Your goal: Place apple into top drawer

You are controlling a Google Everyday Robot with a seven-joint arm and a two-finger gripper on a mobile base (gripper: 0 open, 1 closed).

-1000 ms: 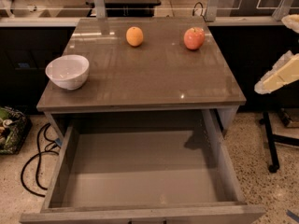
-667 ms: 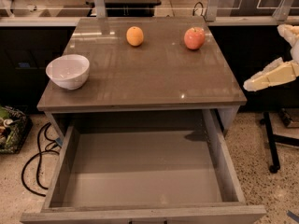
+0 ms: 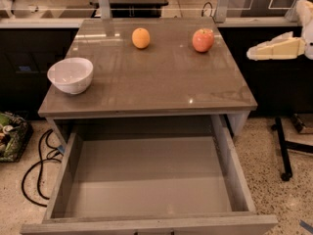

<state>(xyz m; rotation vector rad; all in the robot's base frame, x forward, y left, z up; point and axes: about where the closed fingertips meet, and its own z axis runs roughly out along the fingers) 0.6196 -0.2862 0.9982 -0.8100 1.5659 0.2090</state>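
Observation:
The red apple [image 3: 203, 39] sits on the grey table top [image 3: 161, 77] at the back right. The top drawer [image 3: 146, 180] is pulled wide open below the table's front edge, and nothing lies on its flat grey bottom. My gripper [image 3: 253, 53] comes in from the right edge of the view, its cream-coloured fingers pointing left. It hangs to the right of the apple, off the table's right side, apart from the fruit.
An orange fruit [image 3: 141, 37] sits at the back middle of the table. A white bowl [image 3: 71, 75] stands at the left edge. Black cables [image 3: 36, 165] lie on the floor at the left. A black stand leg [image 3: 283, 151] is on the right.
My gripper has risen and swung left toward the apple, its fingers levelling out. The apple, orange, bowl and drawer have not moved.

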